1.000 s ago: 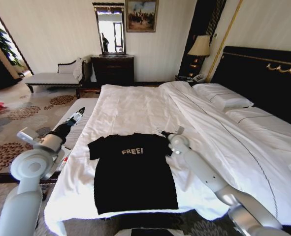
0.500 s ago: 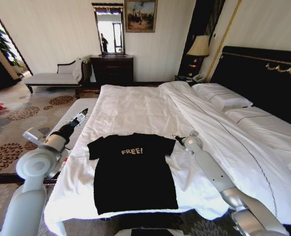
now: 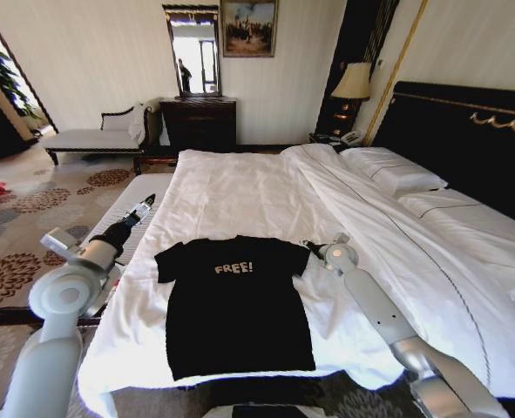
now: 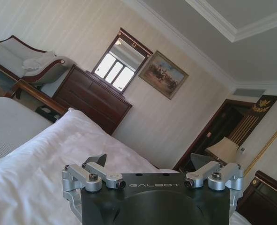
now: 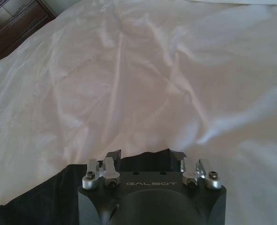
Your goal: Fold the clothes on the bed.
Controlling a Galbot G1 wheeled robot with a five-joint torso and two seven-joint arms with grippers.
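Your right gripper (image 3: 308,246) reaches low over the bed (image 3: 240,187), fingers (image 5: 111,159) apart, the sleeve edge of the black T-shirt (image 3: 235,300) just between them; the shirt lies flat, lettering up; your left gripper (image 3: 144,205) extends beyond the mattress edge, fingers (image 4: 97,161) apart, well clear of the shirt.

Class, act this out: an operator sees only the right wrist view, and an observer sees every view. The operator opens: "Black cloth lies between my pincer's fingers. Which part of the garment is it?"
Observer: The right pincer is at the sleeve on the robot's right of the T-shirt.
Operator: Is it folded?
Observer: No, it lies flat with the lettering facing up.
Operator: Where is the other arm?
Observer: The left pincer is open beside the left edge of the bed, apart from the T-shirt.
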